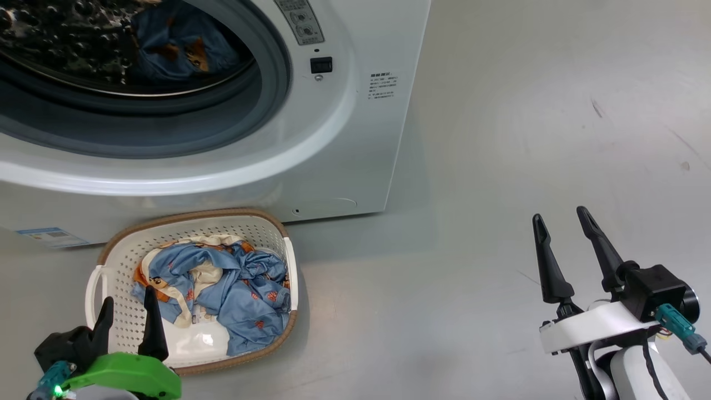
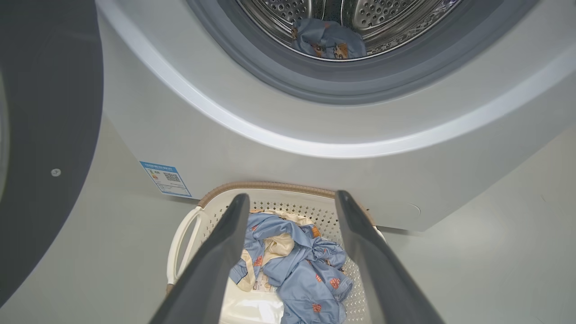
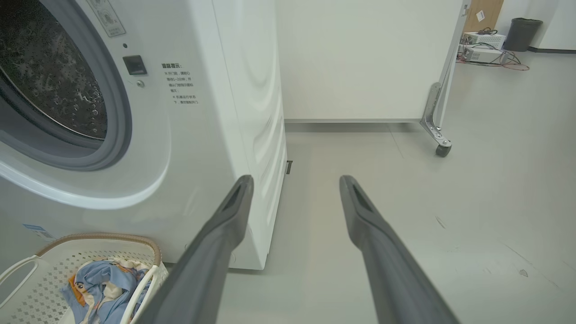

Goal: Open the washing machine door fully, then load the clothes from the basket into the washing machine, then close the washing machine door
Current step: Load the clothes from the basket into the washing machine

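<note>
The white washing machine (image 1: 333, 139) stands open, its steel drum holding one light blue garment (image 1: 178, 47) (image 2: 328, 40). The washing machine door (image 2: 49, 135) is swung out to the left, its dark rim at the left edge of the left wrist view. On the floor in front sits the cream basket (image 1: 111, 266) (image 2: 288, 204) (image 3: 49, 270) with more blue clothes (image 1: 233, 289) (image 2: 297, 265) (image 3: 103, 288) heaped in it. My left gripper (image 1: 128, 303) (image 2: 291, 198) hovers open over the basket's near edge, empty. My right gripper (image 1: 560, 216) (image 3: 296, 180) hangs open and empty over bare floor to the right.
Grey floor (image 1: 500, 166) stretches to the right of the machine. A white partition on a castor (image 3: 443, 148) stands behind, with a dark bin (image 3: 519, 33) and boxes far back. A blue sticker (image 2: 165, 177) marks the machine's lower front.
</note>
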Tool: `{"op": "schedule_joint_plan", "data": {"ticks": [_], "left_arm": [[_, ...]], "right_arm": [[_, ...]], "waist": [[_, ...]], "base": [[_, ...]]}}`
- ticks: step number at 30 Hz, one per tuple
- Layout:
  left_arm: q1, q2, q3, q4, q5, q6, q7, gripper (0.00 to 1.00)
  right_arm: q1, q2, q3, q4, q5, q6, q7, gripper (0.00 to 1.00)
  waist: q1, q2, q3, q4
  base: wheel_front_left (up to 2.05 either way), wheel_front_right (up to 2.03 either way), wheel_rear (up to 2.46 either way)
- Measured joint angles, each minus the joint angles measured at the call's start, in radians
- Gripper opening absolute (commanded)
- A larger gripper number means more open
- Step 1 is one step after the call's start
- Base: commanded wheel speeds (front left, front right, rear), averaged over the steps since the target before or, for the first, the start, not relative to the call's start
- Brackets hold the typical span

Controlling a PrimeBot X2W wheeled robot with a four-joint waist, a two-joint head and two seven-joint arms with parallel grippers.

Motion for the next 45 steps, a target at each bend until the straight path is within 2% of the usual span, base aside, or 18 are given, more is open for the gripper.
{"op": "schedule_joint_plan", "data": {"ticks": [8, 16, 22, 30, 45], "left_arm": [[-0.083, 0.031, 0.007, 0.072, -0.016, 0.0, 0.064, 1.0], [-0.158, 0.033, 0.005, 0.17, -0.076, -0.006, 0.164, 1.0], [-0.208, 0.054, -0.002, 0.234, -0.085, -0.016, 0.221, 1.0], [-0.289, 0.068, 0.0, 0.308, -0.113, -0.024, 0.276, 1.0], [-0.442, 0.096, 0.003, 0.416, -0.131, -0.033, 0.319, 1.0]], "right_arm": [[-0.065, 0.01, 0.003, 0.0, 0.0, 0.0, 0.0, 1.0], [-0.098, 0.017, 0.002, 0.0, 0.0, 0.0, 0.0, 1.0], [-0.124, 0.022, 0.004, 0.0, 0.0, 0.0, 0.0, 1.0], [-0.152, 0.022, 0.007, -0.001, -0.008, 0.0, 0.0, 1.0], [-0.2, 0.018, 0.004, -0.01, -0.011, 0.0, 0.0, 1.0]], "waist": [[0.0, 0.0, 0.098, -0.051], [0.0, 0.0, 0.175, -0.097], [0.0001, 0.0, 0.227, -0.12], [0.0001, 0.0, 0.289, -0.138], [0.0, 0.0, 0.411, -0.147]], "base": [[0.0, 0.0, 0.0], [0.0, 0.0, 0.0], [0.0, 0.0, 0.0], [0.0, 0.0, 0.0], [0.0, 0.0, 0.0]]}}
